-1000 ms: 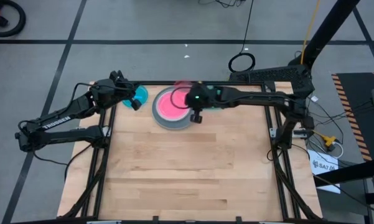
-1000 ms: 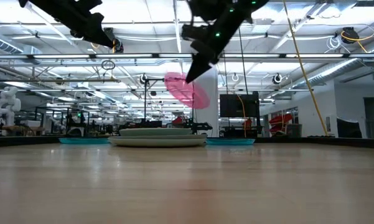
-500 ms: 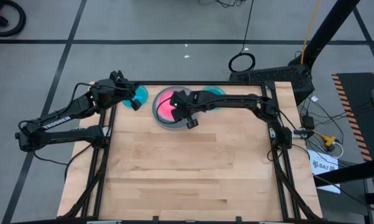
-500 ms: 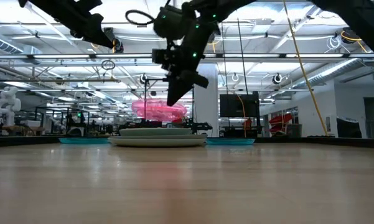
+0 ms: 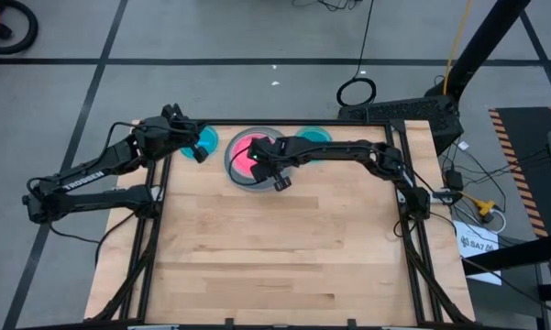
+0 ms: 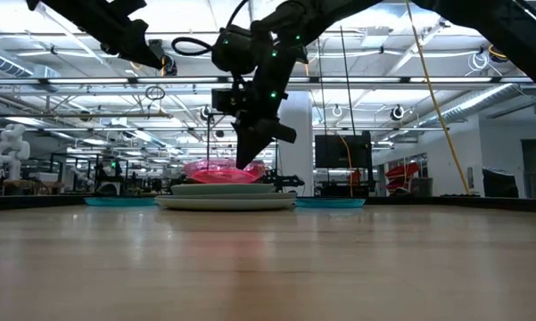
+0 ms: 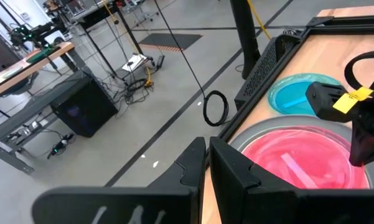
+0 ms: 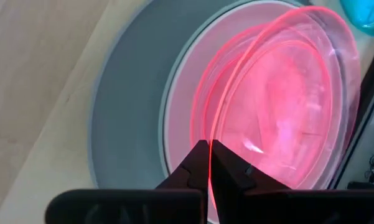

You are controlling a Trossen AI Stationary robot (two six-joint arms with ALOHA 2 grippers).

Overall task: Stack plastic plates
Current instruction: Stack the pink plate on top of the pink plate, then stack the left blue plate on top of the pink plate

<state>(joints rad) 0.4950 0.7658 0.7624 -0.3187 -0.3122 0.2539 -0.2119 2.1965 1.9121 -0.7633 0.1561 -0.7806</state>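
A stack of plastic plates (image 5: pixel 235 174) stands at the table's far middle, a large grey plate (image 8: pixel 124 112) at the bottom. A pink plate (image 8: pixel 193 124) lies on top of it. My right gripper (image 8: pixel 209 163) is shut on a second pink plate (image 6: pixel 216 169) just over the stack. One teal plate (image 5: pixel 207 139) lies flat left of the stack and another (image 5: pixel 314 137) right of it. My left gripper (image 7: pixel 206 163) hangs shut and empty, high above the left teal plate. My right gripper pinches the upper pink plate's rim (image 8: pixel 210 135) between its two fingers, on the plate's near side. The fingers slant down from the table's right. The plate lies almost level, low over the stack. I cannot tell whether it touches the pink plate below.
The table's black frame (image 5: pixel 257 123) runs right behind the plates. The wooden top (image 5: pixel 275 247) spreads toward the near edge. My right arm (image 5: pixel 348 151) reaches across the right teal plate.
My right gripper has come down and toward the table's left, over the stack, and has rolled. The pink plate it holds hung steeply tilted high above the stack and now lies almost level just over it.
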